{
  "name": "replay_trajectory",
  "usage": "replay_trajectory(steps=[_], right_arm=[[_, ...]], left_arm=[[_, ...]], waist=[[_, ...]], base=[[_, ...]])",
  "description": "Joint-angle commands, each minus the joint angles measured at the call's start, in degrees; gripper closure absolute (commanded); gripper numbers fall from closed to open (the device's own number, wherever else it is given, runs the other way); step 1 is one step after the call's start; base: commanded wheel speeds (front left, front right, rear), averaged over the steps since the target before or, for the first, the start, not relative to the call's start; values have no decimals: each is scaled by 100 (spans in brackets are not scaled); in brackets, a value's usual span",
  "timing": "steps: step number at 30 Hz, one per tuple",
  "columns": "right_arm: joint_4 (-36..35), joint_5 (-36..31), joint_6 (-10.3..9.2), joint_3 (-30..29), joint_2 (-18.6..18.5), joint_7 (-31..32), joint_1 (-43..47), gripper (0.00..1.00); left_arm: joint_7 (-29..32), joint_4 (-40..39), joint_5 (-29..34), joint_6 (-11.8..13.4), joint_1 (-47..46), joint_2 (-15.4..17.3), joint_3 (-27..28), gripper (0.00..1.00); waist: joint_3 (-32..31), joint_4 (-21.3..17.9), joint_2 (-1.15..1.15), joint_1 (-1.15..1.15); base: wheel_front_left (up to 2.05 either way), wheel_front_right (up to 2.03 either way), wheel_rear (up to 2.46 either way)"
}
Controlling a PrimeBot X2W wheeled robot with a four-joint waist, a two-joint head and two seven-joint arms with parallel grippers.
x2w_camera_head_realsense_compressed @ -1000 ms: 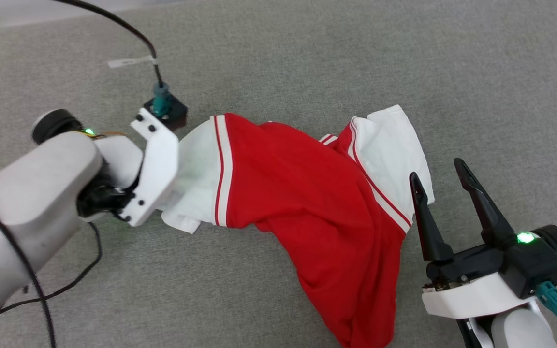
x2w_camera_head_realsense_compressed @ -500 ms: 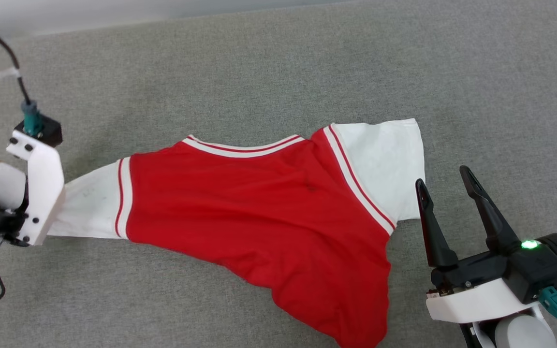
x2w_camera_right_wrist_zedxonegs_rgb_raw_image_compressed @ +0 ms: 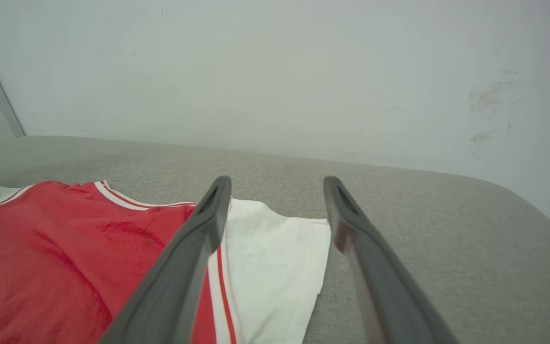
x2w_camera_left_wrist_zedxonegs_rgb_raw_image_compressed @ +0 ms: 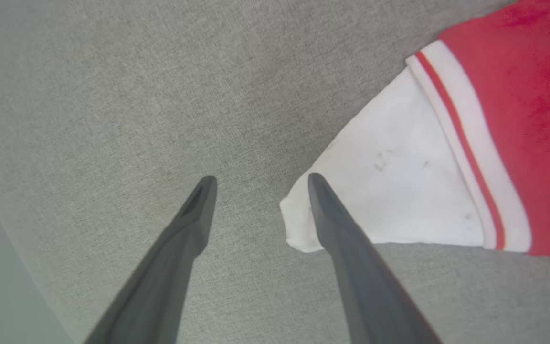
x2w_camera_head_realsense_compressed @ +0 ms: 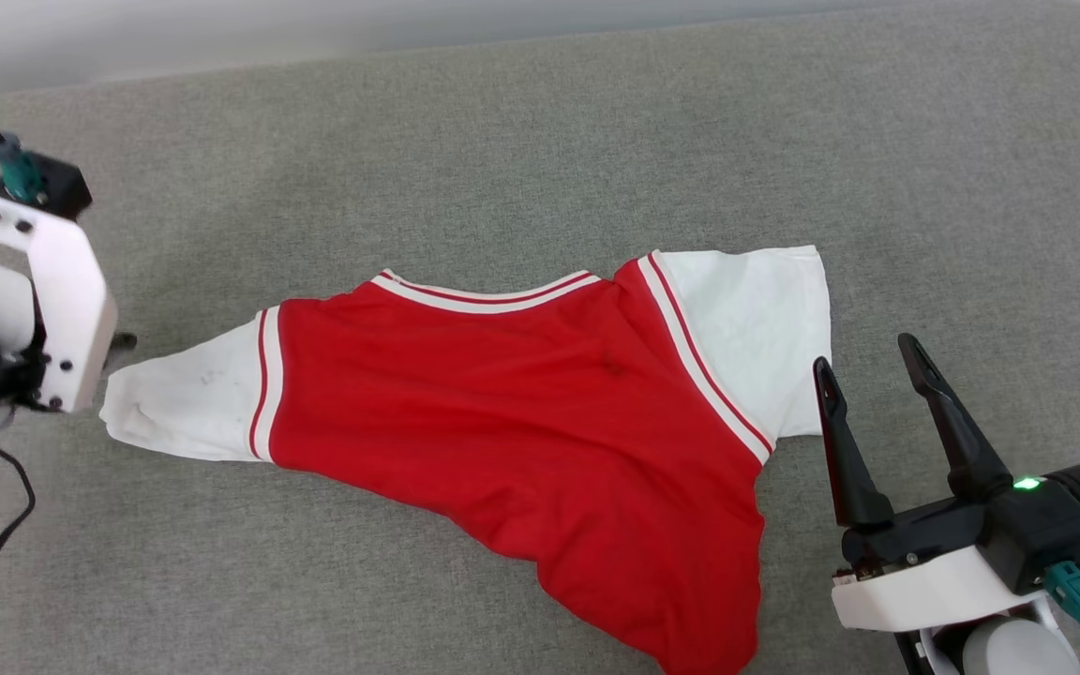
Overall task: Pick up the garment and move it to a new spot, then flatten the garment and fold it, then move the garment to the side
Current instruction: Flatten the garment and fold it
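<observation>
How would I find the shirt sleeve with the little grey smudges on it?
On the big grey surface lies a red T-shirt. Follow it to the robot's left end, beside the left pincer: that white sleeve tapers to a bunched tip, while the other sleeve lies flat and wide.

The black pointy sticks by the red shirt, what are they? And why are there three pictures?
They are a robot's fingers. It has two arms, each ending in a gripper with two long dark fingers, like tongs. One picture comes from a camera on its head, looking down: the right gripper is at the lower right. The other two come from cameras on its wrists, peeking along the fingers of the left gripper and the right one. A red T-shirt with white sleeves lies spread on a grey surface. Both grippers are open, holding nothing. One white sleeve ends right beside a left finger, but isn't pinched.
</observation>
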Motion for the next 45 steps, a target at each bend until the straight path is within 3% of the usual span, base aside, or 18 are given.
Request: replay_trajectory(steps=[1, 8, 13, 24, 25, 26, 31, 37, 45], right_arm=[[2, -31, -2, 13, 10, -12, 50, 0], [-56, -43, -2, 88, -12, -12, 93, 0], [-90, -73, -2, 104, -41, -12, 31, 0], [-76, -98, -2, 150, -38, -12, -176, 0], [-67, -99, -2, 161, -32, -12, -196, 0], [-54, -95, -2, 166, -29, -12, -220, 0], [-54, -161, -3, 109, -274, -13, -524, 0], [72, -68, -2, 28, -937, 101, -1253, 0], [294, 974, -3, 945, -2348, 2024, -2584, 0]], left_arm=[[-30, -12, -79, -8, -67, -9, 70, 0], [505, -263, -319, -117, -281, 186, 100, 0], [730, -337, -265, -5, -170, 234, -25, 0], [709, -101, -416, 31, 411, -53, -256, 0], [705, -69, -417, 18, 437, -75, -275, 53], [711, -47, -426, -4, 447, -94, -288, 100], [431, -123, -235, -119, 247, 39, -263, 100], [35, -556, -92, -213, 26, 216, -162, 100], [-300, -1199, 70, -228, -134, 272, -75, 100]], waist=[[-31, 16, 0, 0], [-26, -26, 0, 0], [106, -102, 0, 0], [371, -206, 0, 0], [375, -207, 0, 0], [373, -204, 0, 0], [243, -208, 0, 0], [-10, -96, 0, 0], [-114, 153, 0, 0]], base=[[0, 0, 0], [0, 0, 0], [0, 0, 0], [0, 0, 0], [0, 0, 0], [0, 0, 0], [0, 0, 0], [0, 0, 0], [0, 0, 0]])
